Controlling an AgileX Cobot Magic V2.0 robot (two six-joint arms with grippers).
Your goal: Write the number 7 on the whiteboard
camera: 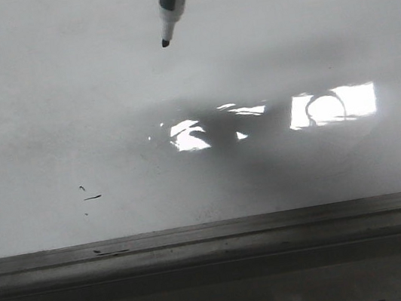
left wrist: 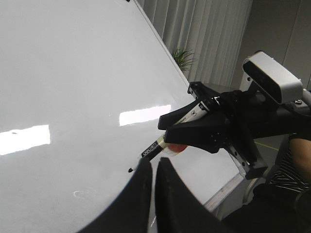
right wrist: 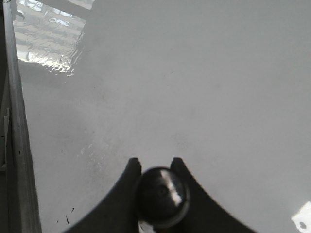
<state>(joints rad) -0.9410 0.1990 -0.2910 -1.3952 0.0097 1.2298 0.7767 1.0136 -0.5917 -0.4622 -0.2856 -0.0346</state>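
Your right gripper [right wrist: 155, 167] was clamped on a black marker [camera: 170, 2], its fingers pinching the barrel. The print on the marker's label was too small to read. The tip hung just off the whiteboard [camera: 41, 107], and no number 7 stood on the board. The board around the tip lay bare white on all sides. Well away from the tip, toward the grey ledge [camera: 273, 224], sat a few black specks and a dash [camera: 92, 197]. Your left gripper [left wrist: 154, 177] had its fingers nearly together, holding nothing, well away from the marker's tip.
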